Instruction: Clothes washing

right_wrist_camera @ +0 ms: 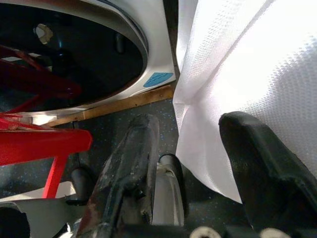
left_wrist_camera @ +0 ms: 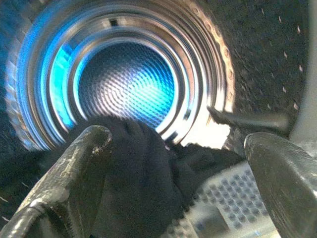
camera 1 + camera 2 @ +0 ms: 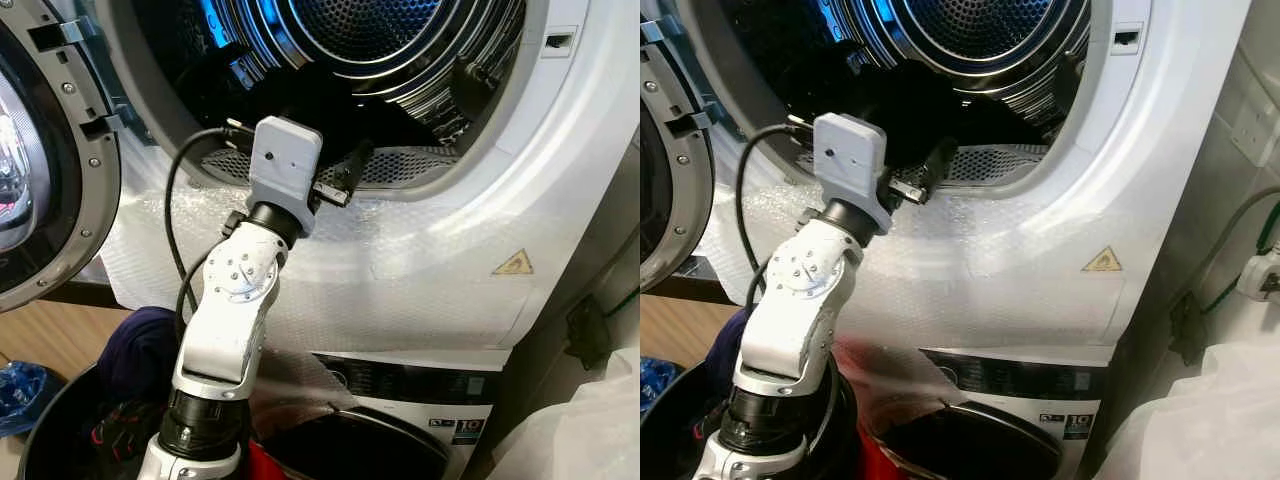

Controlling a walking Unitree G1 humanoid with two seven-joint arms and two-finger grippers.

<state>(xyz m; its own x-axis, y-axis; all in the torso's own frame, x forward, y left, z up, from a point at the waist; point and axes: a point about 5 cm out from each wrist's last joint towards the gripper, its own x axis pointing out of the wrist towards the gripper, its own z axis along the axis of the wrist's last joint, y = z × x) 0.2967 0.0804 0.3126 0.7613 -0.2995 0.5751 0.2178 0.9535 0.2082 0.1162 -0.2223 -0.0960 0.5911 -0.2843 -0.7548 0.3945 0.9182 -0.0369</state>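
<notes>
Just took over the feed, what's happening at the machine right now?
The left end effector is reaching into the open upper drum, fingers spread either side of a dark garment lying at the drum mouth. More clothes sit in the basket below. The right arm hangs idle near the floor.

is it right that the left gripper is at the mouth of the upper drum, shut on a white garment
Not quite. The left gripper is at the upper drum mouth, but its fingers stand open and the garment between them is dark, not white, as the left wrist view shows.
</notes>
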